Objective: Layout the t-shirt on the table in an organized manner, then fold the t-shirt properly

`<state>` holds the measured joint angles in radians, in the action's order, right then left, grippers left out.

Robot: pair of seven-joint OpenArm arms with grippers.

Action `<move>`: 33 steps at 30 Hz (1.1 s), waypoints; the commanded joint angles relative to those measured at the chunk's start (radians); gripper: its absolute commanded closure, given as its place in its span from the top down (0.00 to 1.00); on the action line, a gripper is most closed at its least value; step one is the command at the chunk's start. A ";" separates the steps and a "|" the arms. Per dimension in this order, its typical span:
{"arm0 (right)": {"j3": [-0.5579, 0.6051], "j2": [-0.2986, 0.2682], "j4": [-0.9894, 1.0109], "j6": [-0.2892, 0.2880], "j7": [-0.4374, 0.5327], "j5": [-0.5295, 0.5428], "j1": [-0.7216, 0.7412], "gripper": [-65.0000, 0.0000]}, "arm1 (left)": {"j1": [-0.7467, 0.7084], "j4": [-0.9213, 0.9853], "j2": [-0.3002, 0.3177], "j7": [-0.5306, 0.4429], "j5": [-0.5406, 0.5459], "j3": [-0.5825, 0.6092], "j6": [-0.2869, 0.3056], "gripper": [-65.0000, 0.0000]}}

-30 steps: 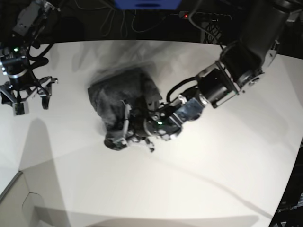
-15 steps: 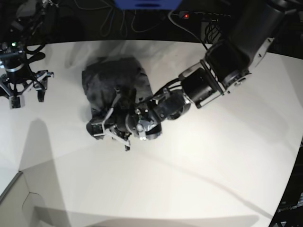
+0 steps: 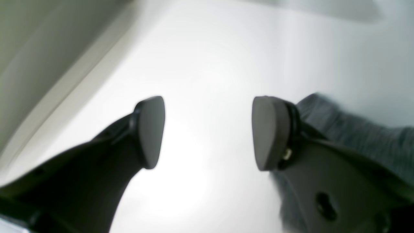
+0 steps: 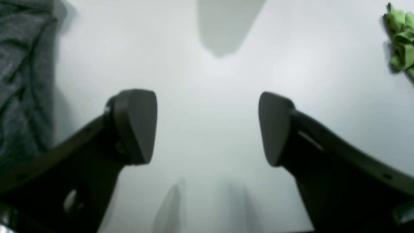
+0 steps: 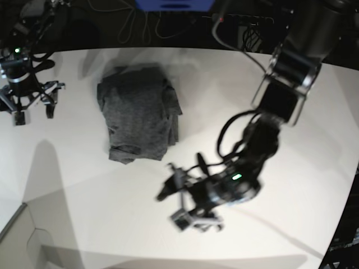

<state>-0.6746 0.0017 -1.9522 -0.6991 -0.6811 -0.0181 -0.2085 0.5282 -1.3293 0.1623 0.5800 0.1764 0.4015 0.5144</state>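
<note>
The dark grey t-shirt (image 5: 140, 115) lies in a compact, wrinkled bundle on the white table (image 5: 84, 185), left of centre in the base view. My left gripper (image 5: 171, 207) hovers blurred near the table's front, well apart from the shirt. In its wrist view the left gripper (image 3: 208, 132) is open over bare table, and a corner of the t-shirt (image 3: 355, 129) shows behind the right finger. My right gripper (image 5: 32, 114) stands open at the far left. Its wrist view shows the right gripper (image 4: 207, 127) empty, with the t-shirt (image 4: 22, 81) at the left edge.
A crumpled green thing (image 4: 401, 38) lies on the table at the top right of the right wrist view. Cables and a blue object (image 5: 174, 5) sit beyond the far edge. A pale box-like corner (image 5: 22, 235) shows at the bottom left.
My left gripper has opened, let go of the t-shirt and pulled back toward the table's front. The shirt now lies free in a bundle. The right arm has hardly moved.
</note>
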 commanded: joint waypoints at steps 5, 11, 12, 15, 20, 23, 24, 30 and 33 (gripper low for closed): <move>-0.009 0.005 -0.013 0.001 0.021 0.014 -0.002 0.76 | -0.277 -0.220 0.104 0.082 0.025 -0.382 0.002 0.62; -0.081 0.044 0.080 0.001 0.021 0.014 0.007 0.76 | -0.685 -0.339 0.115 0.085 0.239 -0.843 0.002 0.62; -0.090 0.047 0.110 0.001 0.027 0.014 0.007 0.75 | -0.756 -0.362 0.101 0.087 0.271 -0.906 0.002 0.62; -0.118 0.045 0.184 0.001 0.030 0.016 -0.004 0.68 | -0.951 -0.448 0.036 0.081 0.314 -1.054 0.002 0.57; -0.230 0.045 0.202 0.001 0.030 0.017 -0.016 0.37 | -1.158 -0.577 -0.143 0.081 0.320 -1.246 0.005 0.19; -0.322 0.051 0.195 0.001 0.019 0.017 -0.016 0.07 | -1.221 -0.631 -0.237 0.088 0.315 -1.315 0.005 0.00; -0.356 0.062 0.196 0.001 0.016 0.017 -0.016 0.00 | -1.236 -0.632 -0.252 0.090 0.318 -1.323 0.005 0.00; -0.469 0.076 0.253 0.001 -0.065 0.017 -0.070 0.00 | -1.259 -0.471 -0.272 0.081 0.285 -1.231 0.005 0.00; -0.469 0.083 0.386 0.001 -0.048 0.014 -0.098 0.00 | -1.210 -0.269 -0.223 0.034 0.173 -1.133 0.017 0.00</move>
<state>-1.1427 0.0914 -1.5471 -0.6991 -0.7391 -0.0132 -0.3027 -0.6823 -1.5734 -0.0669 0.6189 0.3286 -0.7242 0.5320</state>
